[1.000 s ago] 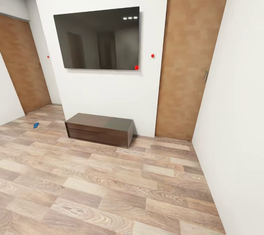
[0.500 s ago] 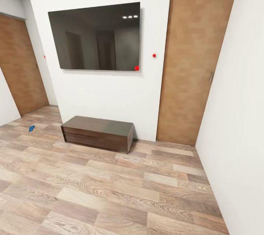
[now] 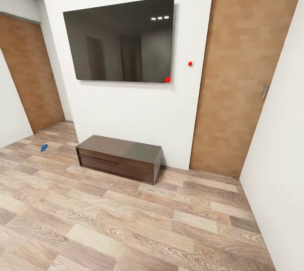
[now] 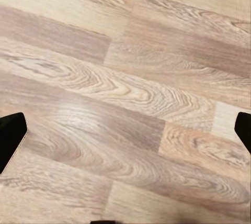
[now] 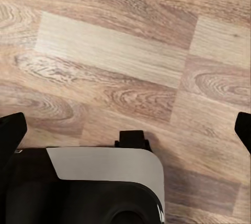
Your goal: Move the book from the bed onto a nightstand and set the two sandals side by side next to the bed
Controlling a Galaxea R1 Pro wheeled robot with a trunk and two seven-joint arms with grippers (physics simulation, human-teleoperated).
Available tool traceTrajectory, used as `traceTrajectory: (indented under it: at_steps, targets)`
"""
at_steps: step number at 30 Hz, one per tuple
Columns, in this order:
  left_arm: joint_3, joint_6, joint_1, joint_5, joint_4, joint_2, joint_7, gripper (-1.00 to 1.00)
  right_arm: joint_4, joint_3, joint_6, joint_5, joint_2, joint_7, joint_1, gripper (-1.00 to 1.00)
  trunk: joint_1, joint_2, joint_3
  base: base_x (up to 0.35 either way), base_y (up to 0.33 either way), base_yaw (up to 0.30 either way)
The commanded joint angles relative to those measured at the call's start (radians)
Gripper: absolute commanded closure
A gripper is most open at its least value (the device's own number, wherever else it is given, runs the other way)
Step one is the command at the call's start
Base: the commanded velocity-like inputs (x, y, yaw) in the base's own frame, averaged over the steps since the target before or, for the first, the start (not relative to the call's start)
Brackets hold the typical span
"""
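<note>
Blue sandal (image 3: 43,147) — perhaps — wood-grain floor (image 3: 126,220)

**Even, bright light; soft renders**

You get flat, bright light on the white wall (image 3: 126,110). The dark screen (image 3: 120,43) mirrors three ceiling spots near its top edge. The low cabinet (image 3: 120,157) casts faint shadow. Straight lines lean toward the head view's edges; floor grain (image 4: 125,93) looks slightly blurred.
</note>
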Motion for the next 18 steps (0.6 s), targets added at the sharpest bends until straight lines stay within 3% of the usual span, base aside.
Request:
traceTrajectory:
  at_steps: [1, 6, 18]
  targets:
    - [0.0, -0.002, 0.0, 0.001, 0.0, 0.0, 0.0, -1.0, 0.0, -0.002, -0.002, -0.001, 0.0, 0.0, 0.0, -1.0, 0.001, 0.0, -0.001, 0.312, 0.0, 0.275]
    - [0.001, -0.002, 0.0, 0.0, 0.0, 0.0, 0.0, -1.0, 0.0, -0.002, -0.002, -0.001, 0.0, 0.0, 0.0, -1.0, 0.001, 0.0, -0.001, 0.162, 0.0, 0.288]
    - [0.001, -0.002, 0.0, 0.001, 0.0, 0.0, 0.0, -1.0, 0.0, -0.002, -0.002, -0.001, 0.0, 0.0, 0.0, -1.0, 0.001, 0.0, -0.001, 0.016, 0.0, 0.294]
